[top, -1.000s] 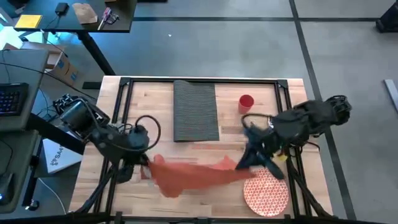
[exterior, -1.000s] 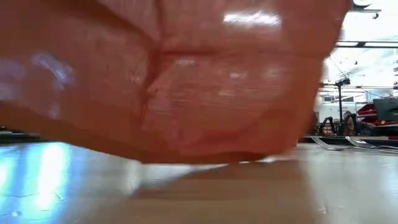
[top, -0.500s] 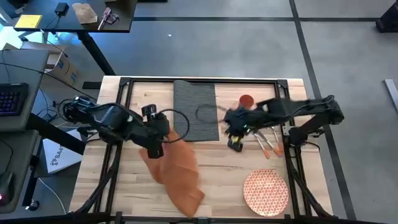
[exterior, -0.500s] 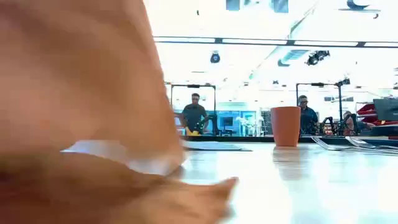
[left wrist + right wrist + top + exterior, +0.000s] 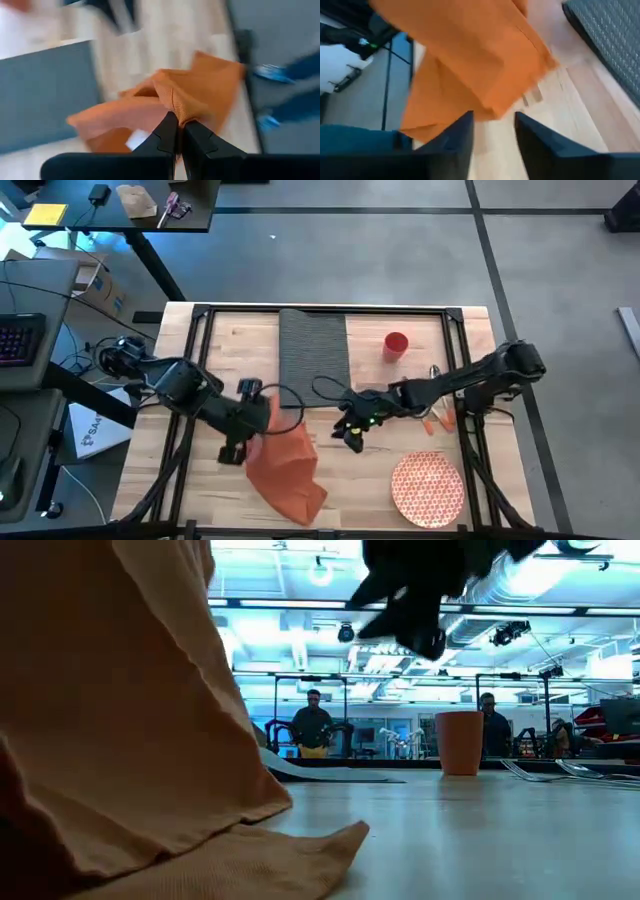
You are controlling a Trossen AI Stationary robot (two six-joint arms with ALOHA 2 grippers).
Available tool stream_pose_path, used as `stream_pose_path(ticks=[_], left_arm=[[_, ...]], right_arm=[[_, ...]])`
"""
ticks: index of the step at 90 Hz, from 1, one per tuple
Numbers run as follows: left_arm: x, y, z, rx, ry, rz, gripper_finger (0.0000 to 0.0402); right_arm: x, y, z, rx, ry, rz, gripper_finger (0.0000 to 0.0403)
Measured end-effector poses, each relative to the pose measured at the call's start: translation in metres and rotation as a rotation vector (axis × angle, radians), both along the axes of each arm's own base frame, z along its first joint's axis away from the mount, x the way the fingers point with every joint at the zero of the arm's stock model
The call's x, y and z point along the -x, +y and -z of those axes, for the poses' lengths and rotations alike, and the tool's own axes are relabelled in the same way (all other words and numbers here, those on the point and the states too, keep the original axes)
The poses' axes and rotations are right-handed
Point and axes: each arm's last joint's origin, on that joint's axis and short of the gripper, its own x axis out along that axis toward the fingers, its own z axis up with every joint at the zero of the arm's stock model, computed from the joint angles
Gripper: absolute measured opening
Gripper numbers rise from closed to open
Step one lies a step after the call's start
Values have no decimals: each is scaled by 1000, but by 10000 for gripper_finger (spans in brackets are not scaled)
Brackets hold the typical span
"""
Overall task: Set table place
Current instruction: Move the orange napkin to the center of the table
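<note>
The orange napkin droops from my left gripper, which is shut on it left of the table's middle. In the low view the napkin fills the left side. My right gripper hovers open just right of the napkin, with nothing between its fingers. The dark ribbed placemat lies flat at the far middle. The red cup stands to its right. The patterned plate lies at the near right. Fork, spoon and an orange-handled utensil lie under my right arm. My left gripper pinches a bunched fold of the napkin between its two fingertips, coming at it on a slant from the table's left. The cloth hangs slack below the fingers, and its lower end rests on the tabletop.
The wooden table has bare board between napkin and plate. A black frame rail runs along the far edge. A dark desk with clutter stands beyond the table's far left. People stand in the room behind.
A second ago the napkin was stretched between both grippers near the front edge. My right gripper has let go, swung toward the far edge, then come back toward the napkin. My left gripper has moved toward the table's middle with the napkin, which now droops from it alone.
</note>
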Motion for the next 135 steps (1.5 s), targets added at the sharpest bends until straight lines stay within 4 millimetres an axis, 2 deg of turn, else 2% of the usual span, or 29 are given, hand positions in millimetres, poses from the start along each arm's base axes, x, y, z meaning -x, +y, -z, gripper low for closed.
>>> stream_pose_path(ticks=[11, 20, 40, 48, 58, 64, 70, 83, 86, 97, 106, 115, 125, 135], left_arm=[[6, -12, 3, 21, 34, 55, 0], [9, -17, 3, 7, 27, 60, 0], [15, -26, 2, 58, 46, 40, 0], [18, -32, 6, 74, 68, 55, 0], [21, -38, 15, 67, 100, 52, 0], [22, -40, 21, 60, 123, 39, 0], [22, -42, 25, 57, 142, 26, 0], [25, -44, 26, 73, 155, -22, 0], [26, -45, 26, 74, 158, -33, 0], [32, -43, 17, 60, 144, -78, 0], [35, -37, 3, 32, 85, -154, 0], [38, -27, -16, -25, -45, -224, 0], [36, -13, -31, -177, -207, -273, 0], [26, 6, -34, -402, -281, -266, 0]], right_arm=[[-19, 3, 26, 96, -14, -57, 218], [-42, 9, 36, 190, -41, -137, 237], [-96, 20, 46, 328, -83, -252, 239], [-113, 23, 46, 339, -82, -275, 238], [-128, 28, 57, 291, -84, -370, 233], [-137, 32, 64, 255, -88, -407, 215], [-143, 36, 70, 216, -89, -425, 178], [-150, 43, 74, 150, -72, -422, 35], [-150, 43, 70, 141, -79, -417, 19], [-143, 42, 39, 132, -76, -398, 3], [-127, 41, 4, 134, -40, -406, 1], [-104, 46, -35, 91, -20, -464, 0], [-78, 56, -74, -35, -4, -506, 0], [-59, 65, -107, -106, -21, -421, 0]])
